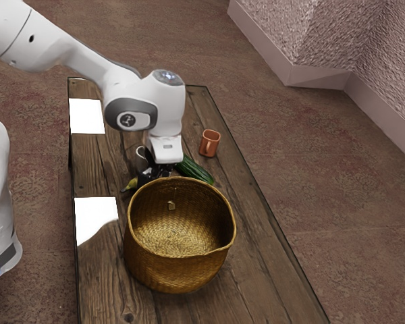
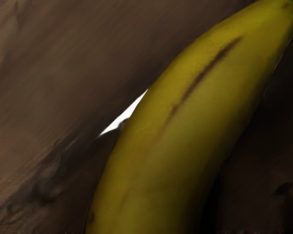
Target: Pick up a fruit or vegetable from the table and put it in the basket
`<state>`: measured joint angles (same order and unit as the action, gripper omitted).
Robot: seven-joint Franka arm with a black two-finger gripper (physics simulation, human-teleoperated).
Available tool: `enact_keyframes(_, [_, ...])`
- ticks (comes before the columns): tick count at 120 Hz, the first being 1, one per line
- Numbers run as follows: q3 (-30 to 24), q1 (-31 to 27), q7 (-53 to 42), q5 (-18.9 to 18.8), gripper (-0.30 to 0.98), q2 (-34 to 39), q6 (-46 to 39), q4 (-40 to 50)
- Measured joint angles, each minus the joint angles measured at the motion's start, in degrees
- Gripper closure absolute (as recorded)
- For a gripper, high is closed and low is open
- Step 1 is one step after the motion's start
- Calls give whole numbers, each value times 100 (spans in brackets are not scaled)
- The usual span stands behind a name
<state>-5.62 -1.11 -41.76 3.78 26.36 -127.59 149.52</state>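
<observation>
- The banana should be fairly light, firm under its peel yet soft inside, so I would judge a moderate squeeze enough; a hard pinch could bruise it (that long brown streak suggests ripe flesh).
- Its peel looks smooth and its body curved, so it may roll or swivel if caught off centre. The best hold would be across the thick middle, square to its length, leaving both ends free.
- Held near one end, it would probably droop and might clip the wall of the basket on the way in.
- The banana lies right under the end effector, close up in the wrist view and running slantwise beneath the hand. In the exterior view one yellow end pokes out toward that view's left of the end effector, just beyond the basket's rim.
- The banana is outside the basket, low over the tabletop; I cannot tell whether it rests on the wood or is slightly raised.
- On the other side of the end effector, toward the exterior view's right, lies the cucumber, with the mug past it.
- Whether the end effector is wide, narrow or clamped on the banana I cannot tell; a secure grip should be confirmed before any lift.
</observation>
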Motion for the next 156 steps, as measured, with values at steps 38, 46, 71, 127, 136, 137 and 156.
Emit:
enact_keyframes(38, [19,-3,-44,66,42,-109,-99,-8])
enact_keyframes(46, [30,-3,-47,65,48,-112,-108,-5])
enact_keyframes(71, [162,1,-45,50,55,211,-65,-47])
enact_keyframes(127, [27,-42,-68,-197,55,987,452,-1396])
enact_keyframes(136, [-426,-32,-72,-221,55,996,662,-1738])
enact_keyframes(137, [-469,-32,-72,-223,55,996,685,-1768])
enact_keyframes(156, [-1185,-13,-74,-148,55,975,981,-1964])
